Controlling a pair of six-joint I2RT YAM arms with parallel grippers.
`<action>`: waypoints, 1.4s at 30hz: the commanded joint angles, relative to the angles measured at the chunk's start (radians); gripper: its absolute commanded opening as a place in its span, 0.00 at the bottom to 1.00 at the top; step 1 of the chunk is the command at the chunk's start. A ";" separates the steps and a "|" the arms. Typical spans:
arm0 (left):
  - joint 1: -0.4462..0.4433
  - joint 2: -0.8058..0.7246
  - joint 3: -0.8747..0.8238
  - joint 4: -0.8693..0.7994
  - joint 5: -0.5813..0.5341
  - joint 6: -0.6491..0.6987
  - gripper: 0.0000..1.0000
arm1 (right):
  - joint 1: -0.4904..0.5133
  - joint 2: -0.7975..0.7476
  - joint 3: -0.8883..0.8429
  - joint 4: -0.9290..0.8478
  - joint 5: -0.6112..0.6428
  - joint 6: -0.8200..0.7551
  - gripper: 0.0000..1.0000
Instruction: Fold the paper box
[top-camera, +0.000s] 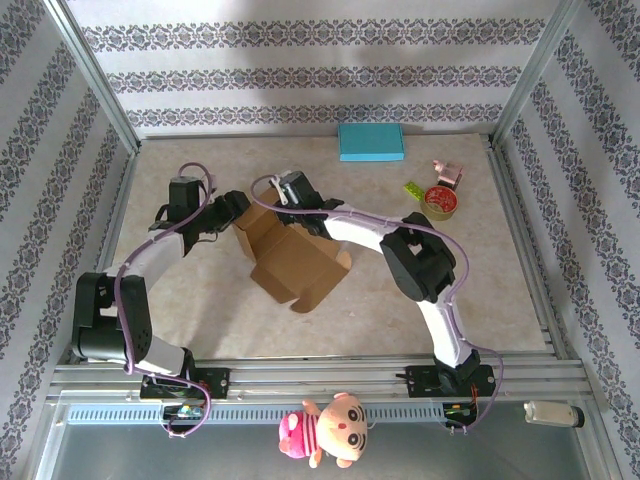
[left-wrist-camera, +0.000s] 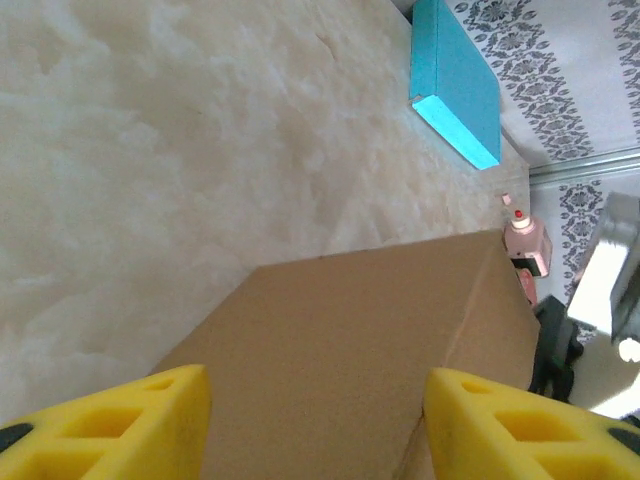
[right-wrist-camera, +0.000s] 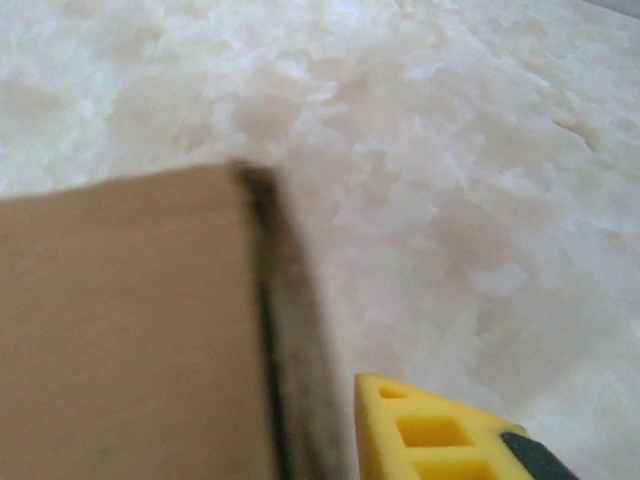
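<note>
1. The pale, marble-patterned table (top-camera: 200, 300) spans the whole cell, with patterned walls on three sides.
2. The left arm (top-camera: 150, 262) curves from its near-left base toward the table's middle. The right arm (top-camera: 420, 262) reaches from its near-right base up and leftward to the same spot.
3. The brown paper box (top-camera: 295, 262) sits near the middle of the table between the two arms, tilted, with an open flap pointing toward the near edge.
4. A flat teal box (top-camera: 371, 141) lies at the far edge, well apart from the paper box.
5. A plush doll (top-camera: 325, 430) in pink rests on the near rail between the arm bases.
6. The left tool (top-camera: 238, 208) is at the paper box's far-left corner. In the left wrist view its yellow fingers (left-wrist-camera: 120, 420) stand wide apart, open, with a cardboard panel (left-wrist-camera: 350, 360) just beyond them.
7. The right tool (top-camera: 285, 195) is at the box's far edge. The right wrist view shows one yellow finger (right-wrist-camera: 430, 430) just beside a cardboard edge (right-wrist-camera: 120, 330); this tool is partly open.
8. A roll of tape (top-camera: 441, 202) lies at the far right.
9. A small pink item (top-camera: 447, 173) stands just beyond the tape.
10. A small green item (top-camera: 413, 189) lies just left of the tape.
</note>
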 joint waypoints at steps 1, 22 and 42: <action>0.010 -0.045 -0.031 -0.011 0.003 -0.015 0.58 | 0.001 0.042 0.001 0.046 0.002 0.169 0.13; 0.011 -0.349 -0.052 -0.128 -0.268 -0.060 0.71 | -0.092 -0.025 -0.017 0.071 -0.208 0.107 0.00; 0.015 -0.635 -0.109 -0.308 -0.433 0.042 0.84 | 0.095 -0.224 -0.214 -0.279 0.306 -1.989 0.05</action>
